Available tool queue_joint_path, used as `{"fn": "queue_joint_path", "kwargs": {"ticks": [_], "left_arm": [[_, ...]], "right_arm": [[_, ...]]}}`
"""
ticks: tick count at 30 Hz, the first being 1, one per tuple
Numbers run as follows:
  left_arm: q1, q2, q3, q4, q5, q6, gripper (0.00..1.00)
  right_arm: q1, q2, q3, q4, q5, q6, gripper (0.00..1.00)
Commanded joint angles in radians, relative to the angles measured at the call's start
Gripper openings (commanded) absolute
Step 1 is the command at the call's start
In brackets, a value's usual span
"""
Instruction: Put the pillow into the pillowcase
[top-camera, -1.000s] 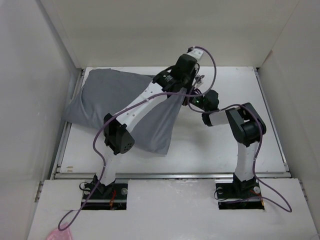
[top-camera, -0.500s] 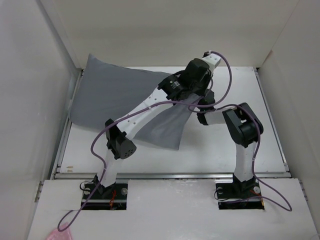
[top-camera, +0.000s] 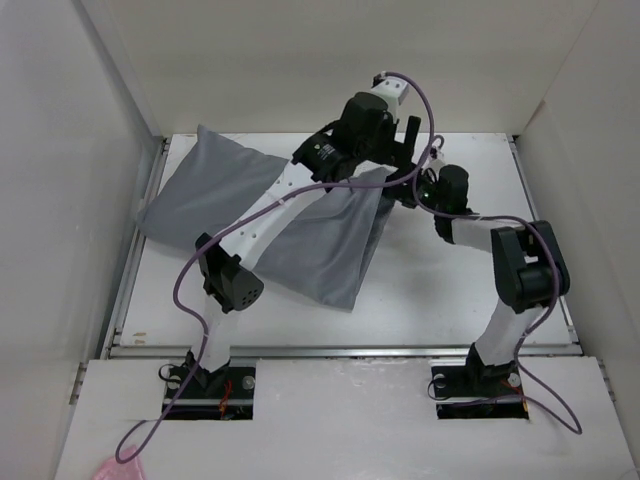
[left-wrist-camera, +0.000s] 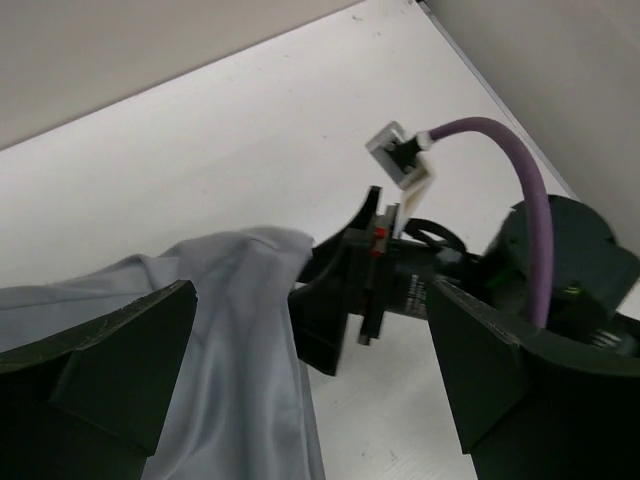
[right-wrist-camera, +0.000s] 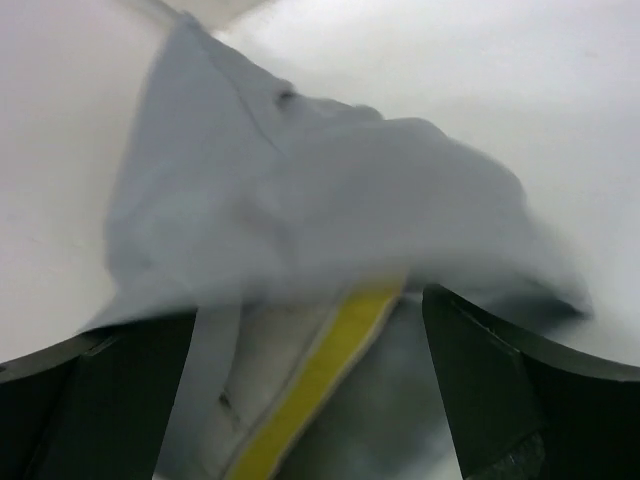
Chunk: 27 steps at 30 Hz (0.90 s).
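The grey pillowcase (top-camera: 290, 215) lies slantwise on the white table, from back left to the middle, bulging with the pillow, which is hidden in the top view. In the right wrist view the pillowcase (right-wrist-camera: 320, 190) gapes, showing the white pillow (right-wrist-camera: 255, 375) and its yellow band (right-wrist-camera: 335, 365) inside. My right gripper (right-wrist-camera: 310, 395) is open in front of that mouth and holds nothing; from above it (top-camera: 397, 190) sits at the case's right corner. My left gripper (left-wrist-camera: 310, 390) is open too, above a loose grey corner (left-wrist-camera: 235, 330). Seen from above, it (top-camera: 405, 150) hovers just behind the right one.
White walls (top-camera: 60, 200) close in the table (top-camera: 450, 290) on the left, back and right. A metal rail (top-camera: 340, 350) runs along the near edge. Purple cables (top-camera: 190, 300) loop off both arms. The right gripper's black body (left-wrist-camera: 350, 290) fills the middle of the left wrist view.
Both grippers have gone from shut to open and let go of the pillowcase's edge. The lifted case has dropped back onto the table. The right arm has moved farther right.
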Motion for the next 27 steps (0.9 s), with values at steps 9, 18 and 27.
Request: {"fn": "queue_joint_path", "kwargs": {"ticks": [9,18,27], "left_arm": [[0.143,-0.188,-0.129,0.059,-0.13,-0.03,1.0],[0.294,-0.439,-0.559,0.078,-0.196,-0.119,1.0],[0.384,-0.761,-0.985,0.209,-0.206,-0.3,1.0]], "right_arm": [[0.0,-0.286,0.051,-0.955,0.488,-0.372,1.0],[0.0,-0.475,-0.081,-0.96,0.292,-0.414,0.95],[0.301,-0.437,-0.112,-0.79,0.148,-0.401,0.86]]}}
